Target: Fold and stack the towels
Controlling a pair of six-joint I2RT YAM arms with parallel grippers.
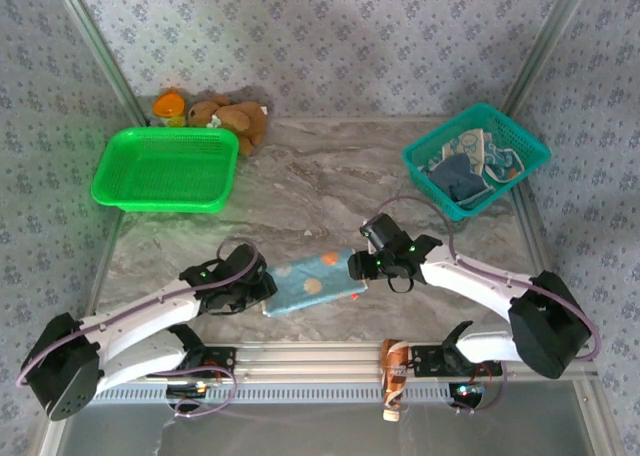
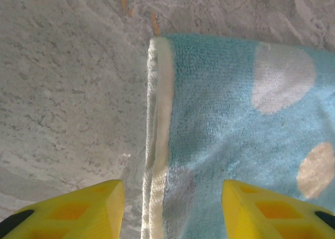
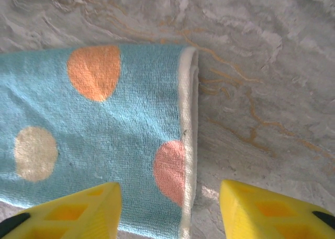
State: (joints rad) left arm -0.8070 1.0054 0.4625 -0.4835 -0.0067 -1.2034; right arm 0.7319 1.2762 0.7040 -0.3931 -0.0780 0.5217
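Note:
A blue towel (image 1: 312, 282) with orange and cream polka dots lies folded flat on the marble table, between the two arms. My left gripper (image 1: 262, 286) stands open over the towel's left cream hem (image 2: 159, 118); its yellow fingers (image 2: 78, 210) straddle that edge without gripping it. My right gripper (image 1: 358, 266) stands open over the right hem (image 3: 187, 123), fingers (image 3: 272, 210) apart, one over the cloth (image 3: 104, 129) and one over bare table. More towels sit crumpled in the teal basket (image 1: 420, 161): a blue-grey one (image 1: 458, 178) and a pale printed one (image 1: 492, 154).
A green basket (image 1: 165, 168) stands at the back left of the table (image 1: 320, 176). Behind it lie a brown plush toy (image 1: 235, 118) and an orange cup (image 1: 170, 106). A small orange-brown item (image 1: 393, 376) hangs at the near rail.

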